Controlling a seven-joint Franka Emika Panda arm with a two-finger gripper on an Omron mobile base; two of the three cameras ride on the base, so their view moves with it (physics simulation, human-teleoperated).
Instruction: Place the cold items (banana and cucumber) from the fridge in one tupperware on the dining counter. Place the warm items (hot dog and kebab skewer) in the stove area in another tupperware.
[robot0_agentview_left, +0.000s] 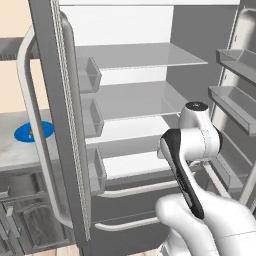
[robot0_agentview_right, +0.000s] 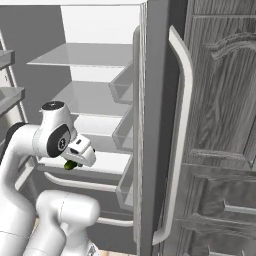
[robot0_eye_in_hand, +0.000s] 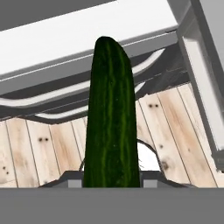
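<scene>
A: Cucumber (robot0_eye_in_hand: 111, 118) surface?
B: Dark green, faintly ribbed, slight sheen.
A: Fridge shelves (robot0_agentview_left: 140, 56)?
B: Smooth, translucent, glass-like; door handle (robot0_agentview_right: 181, 130) matt light grey.
A: Floor (robot0_eye_in_hand: 39, 153), cabinet (robot0_agentview_right: 220, 125)?
B: Pale knotted wood planks; grey grained wood.

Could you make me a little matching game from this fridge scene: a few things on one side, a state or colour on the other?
Things:
1. cucumber
2. fridge door
3. plate
4. gripper

States:
A. blue, on the counter
B. swung open
C. dark green, held upright in the hand view
D. closed on the cucumber

Pairs: 1-C, 2-B, 3-A, 4-D
</scene>
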